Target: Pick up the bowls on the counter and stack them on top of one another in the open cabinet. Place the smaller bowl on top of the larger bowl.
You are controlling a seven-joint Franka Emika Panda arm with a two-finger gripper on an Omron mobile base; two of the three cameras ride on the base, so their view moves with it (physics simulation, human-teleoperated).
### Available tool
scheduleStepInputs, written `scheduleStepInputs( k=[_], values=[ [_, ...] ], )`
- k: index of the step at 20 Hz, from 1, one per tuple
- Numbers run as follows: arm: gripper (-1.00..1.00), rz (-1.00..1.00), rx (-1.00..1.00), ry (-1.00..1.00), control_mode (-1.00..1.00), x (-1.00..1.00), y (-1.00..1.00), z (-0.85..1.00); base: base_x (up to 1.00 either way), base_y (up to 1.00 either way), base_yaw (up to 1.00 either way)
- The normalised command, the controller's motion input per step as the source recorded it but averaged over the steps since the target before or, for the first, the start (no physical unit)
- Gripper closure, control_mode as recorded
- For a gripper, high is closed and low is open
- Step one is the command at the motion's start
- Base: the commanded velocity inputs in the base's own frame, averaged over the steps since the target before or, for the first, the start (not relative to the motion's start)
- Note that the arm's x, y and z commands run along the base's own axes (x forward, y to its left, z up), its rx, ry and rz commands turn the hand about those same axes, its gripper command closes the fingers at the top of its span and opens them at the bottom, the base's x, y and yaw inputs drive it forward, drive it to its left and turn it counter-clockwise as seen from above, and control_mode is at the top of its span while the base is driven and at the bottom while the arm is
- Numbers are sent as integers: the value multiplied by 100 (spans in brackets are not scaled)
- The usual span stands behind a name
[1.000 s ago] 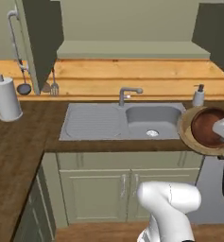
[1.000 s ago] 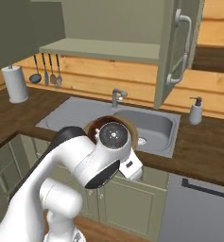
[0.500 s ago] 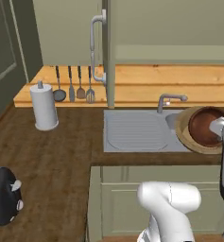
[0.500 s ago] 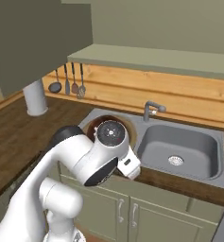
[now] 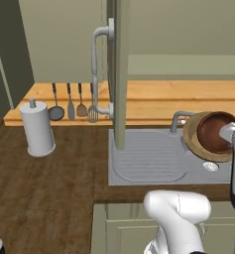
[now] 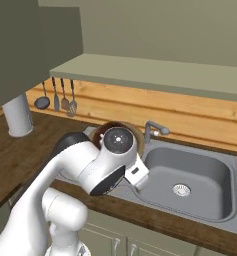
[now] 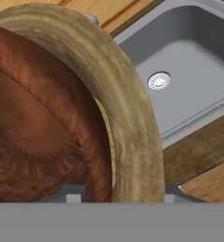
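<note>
even, soft rendered light across all three views, no hard glare. the wooden backsplash point(image 5: 153, 101) glows warm and bright, the cabinet door point(image 5: 120, 74) sits flat and dull, its upper left side dim. faint soft shadow under the paper towel roll point(image 5: 37, 128). a mild sheen on the sink basin point(image 7: 189, 71) in the hand view, everything crisp there, though the larger bowl point(image 7: 127, 118) looms huge and stretched up close. no motion blur anywhere.

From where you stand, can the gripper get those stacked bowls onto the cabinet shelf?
Probably yes. The gripper is clamped on the larger bowl rim, the smaller bowl nested inside. The cabinet shelf sits open above the sink; the door swings off to one side.
</note>
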Motion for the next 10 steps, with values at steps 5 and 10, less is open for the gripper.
scheduleStepInputs(
  k=[5, 10],
  values=[
    [100, 0, 0, 0, 100, 0, 0, 0, 21, -30, -8],
    [100, 0, 0, 0, 100, 0, 0, 0, 69, -12, -18]
  ],
)
